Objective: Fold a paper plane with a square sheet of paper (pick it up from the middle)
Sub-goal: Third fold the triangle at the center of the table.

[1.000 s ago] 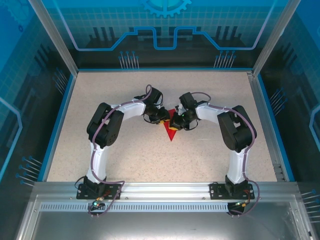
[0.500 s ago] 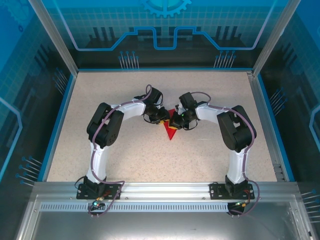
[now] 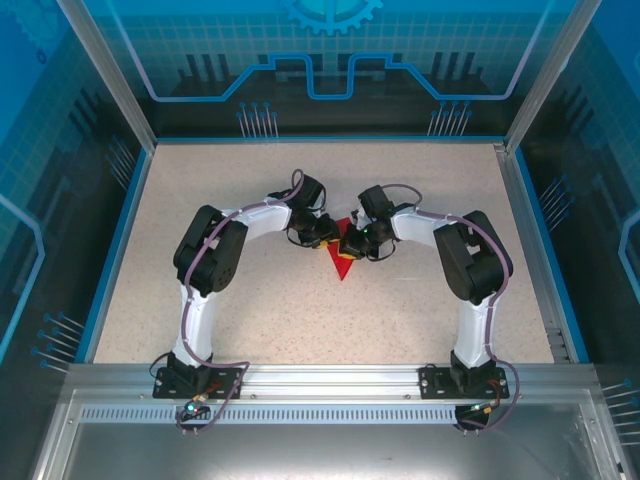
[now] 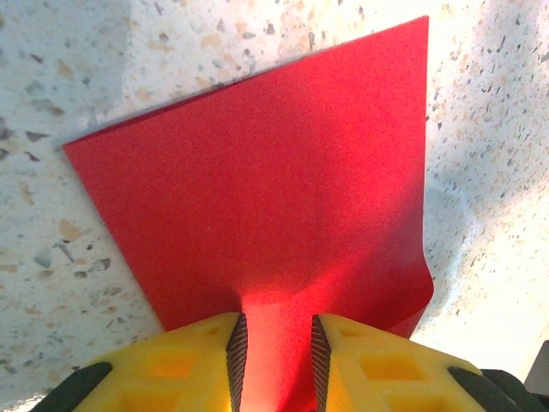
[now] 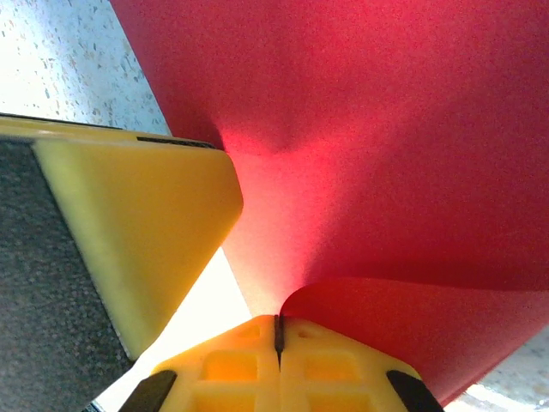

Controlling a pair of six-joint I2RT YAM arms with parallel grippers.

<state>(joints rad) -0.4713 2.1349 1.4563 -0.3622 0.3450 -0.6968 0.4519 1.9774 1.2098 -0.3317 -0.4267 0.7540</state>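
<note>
Right gripper [image 5: 276,333]: jaws closed together, pinching a curled edge of the red sheet of paper [image 5: 386,129]. Left gripper [image 4: 274,343]: jaws narrowly parted, red paper visible in the gap. Paper sits between both grippers at the centre of the table [image 3: 300,325], its triangular tip pointing toward the arm bases.

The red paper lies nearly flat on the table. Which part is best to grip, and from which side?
Likely the raised ridge, from above. The paper lies mostly flat on the table, so its edges give little to get under. Between the left fingers it bulges up, so fingers descending on both sides of that ridge can close on it.
</note>
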